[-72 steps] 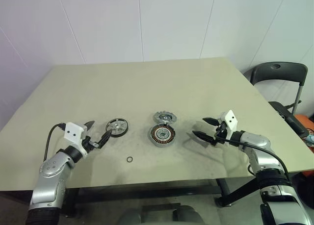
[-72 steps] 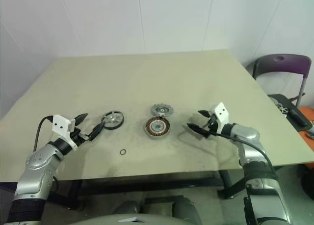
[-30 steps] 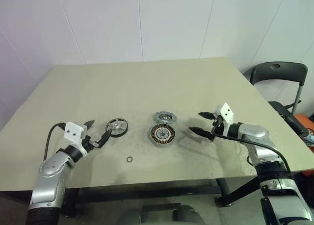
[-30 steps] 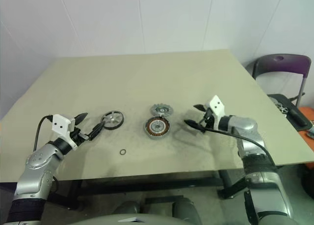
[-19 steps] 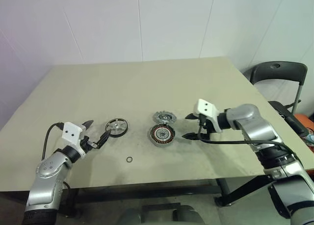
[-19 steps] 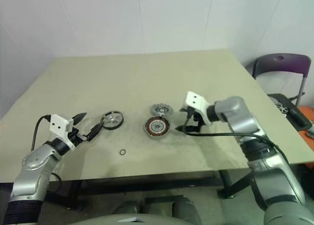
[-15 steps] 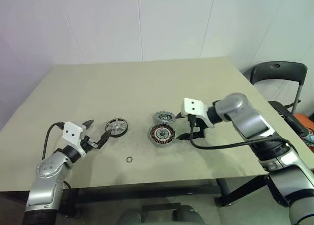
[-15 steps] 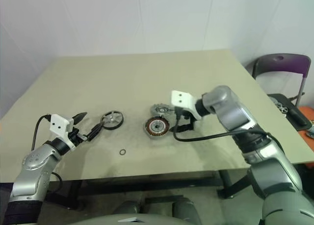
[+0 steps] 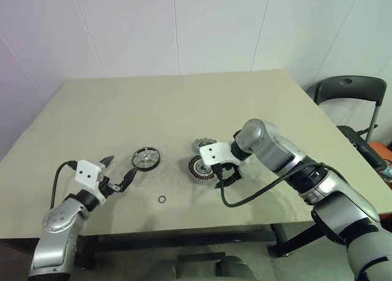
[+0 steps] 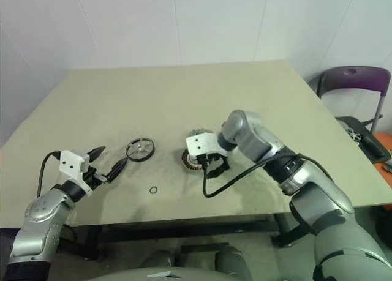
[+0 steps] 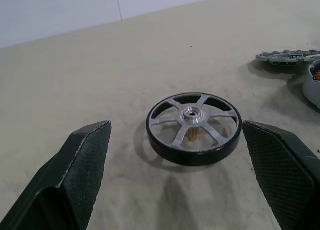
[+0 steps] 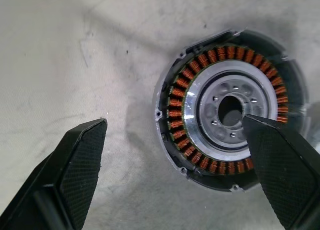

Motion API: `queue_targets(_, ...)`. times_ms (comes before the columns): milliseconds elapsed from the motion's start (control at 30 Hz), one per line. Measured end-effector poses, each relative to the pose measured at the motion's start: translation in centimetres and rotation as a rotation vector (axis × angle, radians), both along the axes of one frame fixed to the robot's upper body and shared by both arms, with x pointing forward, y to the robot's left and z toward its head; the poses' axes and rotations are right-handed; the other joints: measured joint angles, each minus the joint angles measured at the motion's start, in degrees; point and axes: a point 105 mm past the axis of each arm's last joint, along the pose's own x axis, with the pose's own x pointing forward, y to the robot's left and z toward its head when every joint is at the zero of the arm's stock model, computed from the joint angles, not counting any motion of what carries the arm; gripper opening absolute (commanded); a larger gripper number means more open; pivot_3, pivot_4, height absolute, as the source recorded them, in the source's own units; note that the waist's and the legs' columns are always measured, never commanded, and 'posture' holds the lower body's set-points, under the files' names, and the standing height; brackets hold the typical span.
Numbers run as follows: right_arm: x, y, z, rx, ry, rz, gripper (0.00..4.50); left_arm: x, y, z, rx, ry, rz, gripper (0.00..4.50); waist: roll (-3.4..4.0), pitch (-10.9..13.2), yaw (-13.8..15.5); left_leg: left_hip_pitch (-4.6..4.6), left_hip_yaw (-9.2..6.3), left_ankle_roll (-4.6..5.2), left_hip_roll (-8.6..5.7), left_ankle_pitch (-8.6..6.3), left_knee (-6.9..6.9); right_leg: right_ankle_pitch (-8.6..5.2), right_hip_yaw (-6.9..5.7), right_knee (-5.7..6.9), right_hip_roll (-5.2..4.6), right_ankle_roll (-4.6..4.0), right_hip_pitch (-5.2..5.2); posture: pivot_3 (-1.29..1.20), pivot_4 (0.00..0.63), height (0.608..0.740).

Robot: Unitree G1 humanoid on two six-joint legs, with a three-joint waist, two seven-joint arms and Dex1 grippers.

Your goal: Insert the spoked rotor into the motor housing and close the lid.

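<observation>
you have the beige worktop (image 9: pixel 184 109) with all parts loose near its front edge, so nothing is done yet: rotor in, lid on both remain. the round grey motor housing with copper windings (image 12: pixel 231 116) sits mid-front, the notched grey metal lid (image 9: pixel 202 146) just behind it, the dark-rimmed, silver-spoked rotor (image 11: pixel 194 127) toward the left. your right gripper (image 9: pixel 225 176), fingers apart and empty, has swung in from the right and tipped down over the housing. your left gripper (image 9: pixel 117 176), fingers apart, waits short of the rotor. a small black ring (image 9: pixel 162 199) lies nearest the front edge.
</observation>
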Motion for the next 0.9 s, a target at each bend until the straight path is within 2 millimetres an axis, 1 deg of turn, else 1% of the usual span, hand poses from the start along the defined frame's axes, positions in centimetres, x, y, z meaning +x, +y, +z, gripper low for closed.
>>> queue_targets(133, 0.1, 0.1, -0.5, -0.015, 0.004, 0.01, 4.5, -0.3, 0.5, -0.1, -0.001, 0.001, 0.026, 4.46, 0.0, 0.0, 0.0, -0.02, 0.01, 0.0, -0.01, 0.0, 0.0, 0.0, 0.0, 0.04, 0.01, 0.0, -0.04, 0.0, 0.0, 0.74)
queue_targets(433, 0.2, 0.4, -1.0, -0.028, 0.006, 0.014, 4.5, -0.4, 0.5, 0.2, 0.001, -0.009, 0.033, 4.46, 0.0, 0.0, 0.0, -0.01, 0.01, 0.0, -0.02, 0.0, 0.02, 0.0, 0.0, 0.09, 0.01, 0.0, -0.05, 0.0, 0.0, 0.74)
queue_targets(533, 0.3, 0.4, -1.2, -0.039, -0.004, 0.026, 3.9, -0.4, 0.5, 0.2, 0.002, -0.011, 0.037, 4.5, 0.0, 0.0, 0.0, -0.01, 0.02, 0.0, -0.03, 0.0, 0.03, 0.0, 0.0, 0.1, 0.01, 0.0, -0.05, 0.0, 0.0, 0.74)
queue_targets(567, 0.3, 0.5, -1.2, -0.039, -0.007, 0.031, 3.61, -0.4, 0.5, 0.2, 0.002, -0.012, 0.037, 4.5, 0.0, 0.0, 0.0, -0.01, 0.02, 0.0, -0.03, 0.0, 0.03, 0.0, 0.0, 0.11, 0.01, 0.0, -0.05, 0.0, 0.0, 0.74)
queue_targets(700, 0.5, 0.9, -1.2, -0.035, -0.029, 0.023, 2.17, -0.4, 0.4, 0.3, 0.003, -0.017, 0.037, 4.5, -0.01, 0.0, 0.0, 0.0, 0.01, 0.0, -0.03, 0.0, 0.02, 0.0, 0.0, 0.14, 0.02, 0.0, -0.05, 0.0, 0.0, 0.74)
queue_targets(733, 0.5, 0.9, -1.0, -0.032, -0.023, 0.019, 1.91, -0.4, 0.4, 0.3, 0.003, -0.017, 0.038, 4.5, -0.03, 0.0, 0.0, 0.01, 0.01, 0.0, -0.03, 0.0, 0.02, 0.0, 0.0, 0.14, 0.01, 0.0, -0.04, 0.0, 0.0, 0.74)
queue_targets(900, 0.5, 1.4, -1.1, -0.024, -0.006, 0.001, 1.89, -0.1, 0.3, 0.6, 0.002, -0.028, 0.035, 4.5, -0.14, -0.1, -0.3, 0.19, 0.05, -0.01, -0.02, 0.01, 0.06, -0.01, 0.02, 0.34, 0.04, -0.01, 0.03, 0.0, 0.0, 0.74)
